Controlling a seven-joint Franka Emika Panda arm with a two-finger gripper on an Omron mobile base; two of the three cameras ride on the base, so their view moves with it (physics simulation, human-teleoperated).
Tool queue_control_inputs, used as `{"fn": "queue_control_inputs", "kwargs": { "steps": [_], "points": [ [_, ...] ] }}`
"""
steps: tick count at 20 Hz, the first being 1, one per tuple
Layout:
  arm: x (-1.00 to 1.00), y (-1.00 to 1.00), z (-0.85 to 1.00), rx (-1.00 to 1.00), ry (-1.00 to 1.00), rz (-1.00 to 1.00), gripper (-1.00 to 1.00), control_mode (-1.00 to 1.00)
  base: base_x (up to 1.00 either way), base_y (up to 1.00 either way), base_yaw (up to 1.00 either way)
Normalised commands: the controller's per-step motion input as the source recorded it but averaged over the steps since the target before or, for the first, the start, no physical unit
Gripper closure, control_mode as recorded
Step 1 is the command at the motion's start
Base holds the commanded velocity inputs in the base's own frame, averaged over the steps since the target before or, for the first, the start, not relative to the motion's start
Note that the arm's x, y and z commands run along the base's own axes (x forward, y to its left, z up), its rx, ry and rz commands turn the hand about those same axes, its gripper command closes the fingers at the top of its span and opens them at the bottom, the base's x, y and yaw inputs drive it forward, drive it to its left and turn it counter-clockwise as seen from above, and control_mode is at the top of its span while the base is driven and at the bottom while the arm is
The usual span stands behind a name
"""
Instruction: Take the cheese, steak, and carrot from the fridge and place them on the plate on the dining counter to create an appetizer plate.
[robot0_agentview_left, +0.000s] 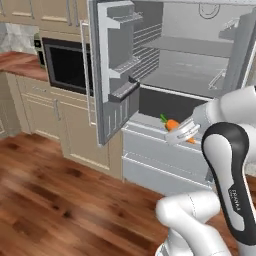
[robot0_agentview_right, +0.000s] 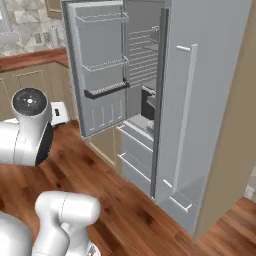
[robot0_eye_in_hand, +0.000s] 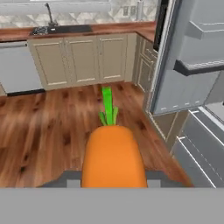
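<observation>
The carrot (robot0_agentview_left: 172, 125), bright orange with green leaves, is held in my gripper (robot0_agentview_left: 178, 132) just in front of the open fridge (robot0_agentview_left: 190, 75), above its lower drawers (robot0_agentview_left: 160, 155). In the hand view the carrot (robot0_eye_in_hand: 113, 153) lies lengthwise between the fingers, its green end pointing away from the hand and out over the floor. The gripper is shut on it. The fridge's left door (robot0_agentview_right: 100, 70) stands wide open, with wire-railed shelves. The cheese, steak, plate and dining counter are out of view.
A black built-in oven (robot0_agentview_left: 67, 65) sits in the beige cabinets left of the fridge. The wall counter with the sink (robot0_eye_in_hand: 65, 29) and a dishwasher (robot0_eye_in_hand: 17, 68) lie across the wood floor (robot0_eye_in_hand: 52, 127). The right fridge door (robot0_agentview_right: 200, 100) is close by.
</observation>
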Motion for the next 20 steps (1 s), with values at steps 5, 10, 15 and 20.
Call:
{"fn": "queue_control_inputs", "kwargs": {
  "steps": [5,10,15,20],
  "points": [
    [0.00,0.00,0.00,0.00,0.00,0.00,1.00,1.00,-0.94,0.20,0.54],
    [0.00,0.00,0.00,0.00,0.00,0.00,1.00,1.00,-1.00,0.03,0.55],
    [0.00,0.00,0.00,0.00,0.00,0.00,1.00,1.00,-1.00,0.00,0.50],
    [0.00,0.00,0.00,0.00,0.00,0.00,1.00,1.00,-1.00,0.00,0.43]
  ]
}}
